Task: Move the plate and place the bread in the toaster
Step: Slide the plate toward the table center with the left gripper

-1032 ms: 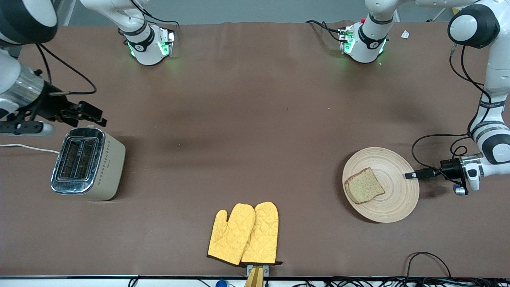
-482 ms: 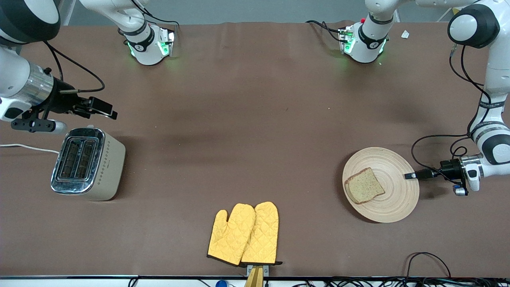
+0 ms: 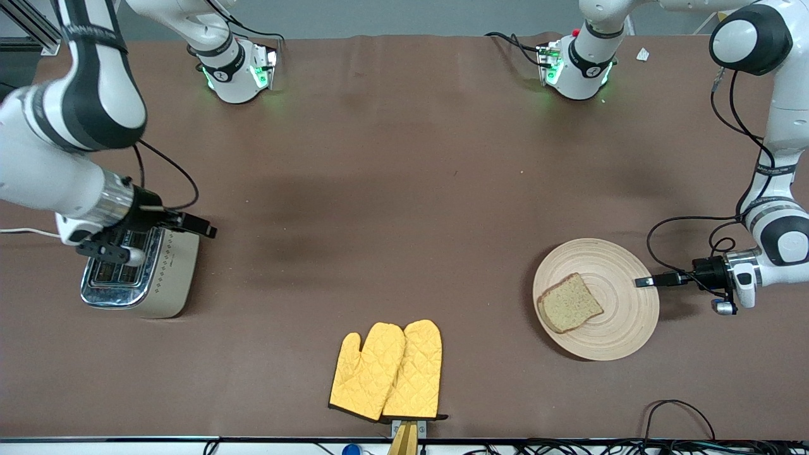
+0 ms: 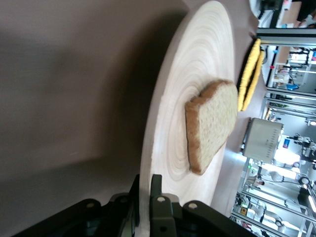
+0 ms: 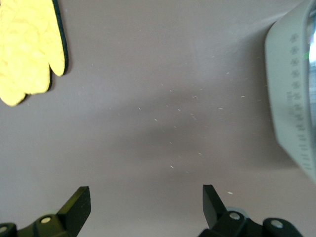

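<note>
Left hand (image 3: 646, 282) clamps the rim of the tan ring-grained plate (image 3: 616, 328), speckled brown bread (image 3: 569, 311) lying on it; right hand (image 3: 203, 229), fingers spread, hangs over the cream toaster (image 3: 169, 278)

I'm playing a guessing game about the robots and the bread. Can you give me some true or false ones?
1. The slice of brown speckled bread lies on the round light-tan wooden plate. True.
2. The left end effector grips the plate's rim. True.
3. The bread is inside the boxy cream toaster. False: its slots hold no bread.
4. The right end effector is shut. False: its fingers are spread open, above the toaster.
5. The yellow quilted oven mitts lie on the plate. False: on the table.
</note>
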`<state>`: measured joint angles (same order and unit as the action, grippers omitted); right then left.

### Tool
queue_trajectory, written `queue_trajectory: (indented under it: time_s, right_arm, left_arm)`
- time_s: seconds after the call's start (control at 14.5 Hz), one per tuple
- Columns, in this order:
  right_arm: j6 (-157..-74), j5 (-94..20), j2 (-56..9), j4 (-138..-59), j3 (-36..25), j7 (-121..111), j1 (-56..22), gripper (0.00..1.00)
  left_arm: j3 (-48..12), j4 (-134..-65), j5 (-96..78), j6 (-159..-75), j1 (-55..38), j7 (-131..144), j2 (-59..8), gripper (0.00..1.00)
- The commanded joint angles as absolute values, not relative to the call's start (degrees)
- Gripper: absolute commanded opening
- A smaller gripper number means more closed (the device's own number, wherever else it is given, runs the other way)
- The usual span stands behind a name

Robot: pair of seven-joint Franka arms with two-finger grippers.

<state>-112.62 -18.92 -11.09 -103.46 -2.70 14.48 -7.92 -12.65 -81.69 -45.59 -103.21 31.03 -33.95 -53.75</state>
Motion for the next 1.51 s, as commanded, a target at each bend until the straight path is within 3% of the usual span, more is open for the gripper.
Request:
queue_trajectory:
  time_s: [0.0, 0.41, 0.89, 1.1, 1.45]
  right_arm:
    - [-115.7, -20.4, -14.7, -102.2, -2.5, 24.5, -11.3, 1.0]
    - [-115.3, -24.4, -20.8, -101.6, -2.5, 25.4, -11.4, 1.0]
    - [-116.4, -22.0, -21.9, -102.4, -3.0, 16.7, -10.3, 1.0]
    - [-116.8, -4.1, -20.5, -102.2, -2.8, 15.8, -10.4, 1.0]
    - [-118.3, -7.2, -20.1, -102.4, -2.8, 15.9, -9.9, 1.0]
  left_arm:
    - [-16.9, -81.3, -45.4, -102.8, 31.2, -33.9, -53.4, 0.05]
    - [-26.7, -81.4, -41.7, -101.7, 28.6, -33.1, -53.3, 0.01]
    - [-26.8, -82.0, -46.7, -106.7, 11.4, -30.4, -54.0, 0.0]
    - [-26.7, -82.4, -50.7, -110.4, 3.6, -30.3, -54.8, 0.0]
    - [-26.5, -84.1, -52.8, -120.3, -4.5, -31.0, -57.3, 0.0]
